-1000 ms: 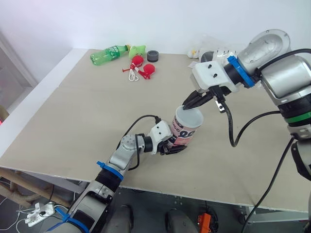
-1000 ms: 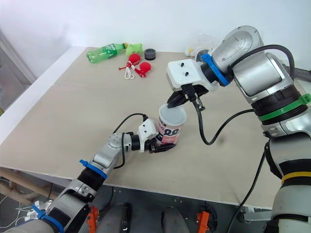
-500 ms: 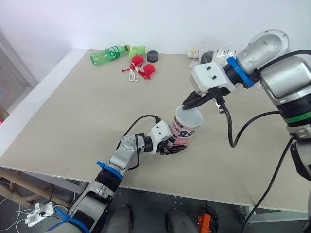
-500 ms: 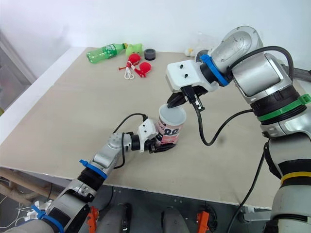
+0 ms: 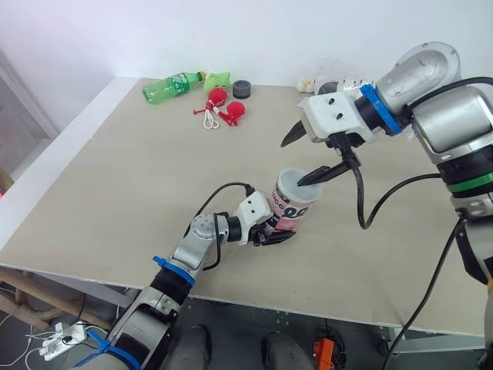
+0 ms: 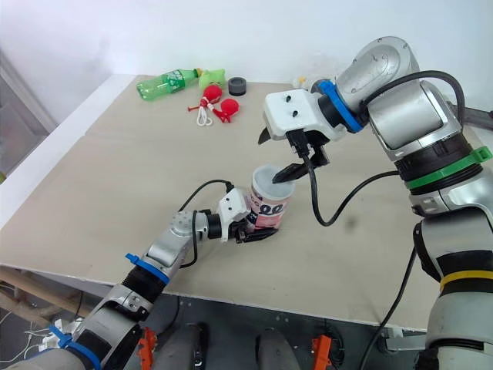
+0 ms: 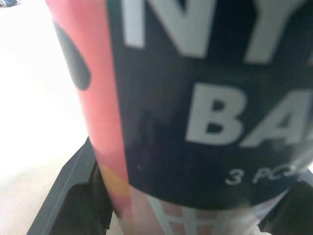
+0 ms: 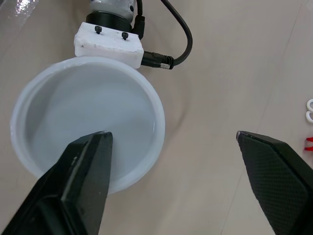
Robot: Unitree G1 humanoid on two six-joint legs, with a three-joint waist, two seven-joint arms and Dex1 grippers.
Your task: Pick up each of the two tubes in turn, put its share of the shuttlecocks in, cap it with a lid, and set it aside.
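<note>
Two hands work above a beige tabletop (image 5: 115, 177) by a white wall (image 5: 231, 31): left hand (image 5: 271, 231) grips the tube (image 5: 289, 210) near its base, right hand (image 5: 293, 163) is spread wide, one finger (image 5: 322, 173) over the lid (image 5: 299, 187).

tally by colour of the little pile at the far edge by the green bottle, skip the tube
green: 2, the bottle and a small green thing
red: 2, the red pieces joined by a white cord
black: 1, a round black piece
total: 5
left out: the tube held in the left gripper
</note>
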